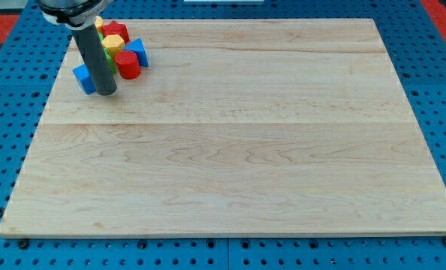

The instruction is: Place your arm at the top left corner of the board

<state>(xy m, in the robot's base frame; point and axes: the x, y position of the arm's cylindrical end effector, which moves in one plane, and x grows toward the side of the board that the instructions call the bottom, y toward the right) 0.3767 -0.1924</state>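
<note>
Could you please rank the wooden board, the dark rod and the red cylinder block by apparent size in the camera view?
1. Wooden board
2. Dark rod, my tip beside the blocks
3. Red cylinder block

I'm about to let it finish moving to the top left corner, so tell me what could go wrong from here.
1. My tip already stands against the block cluster; moving on toward the corner could shove the blue block or the red cylinder.
2. The cluster sits close to the board's top edge, so a pushed block, such as the red block, might slide off.
3. The rod hides part of the cluster, so contact there cannot be judged.
</note>
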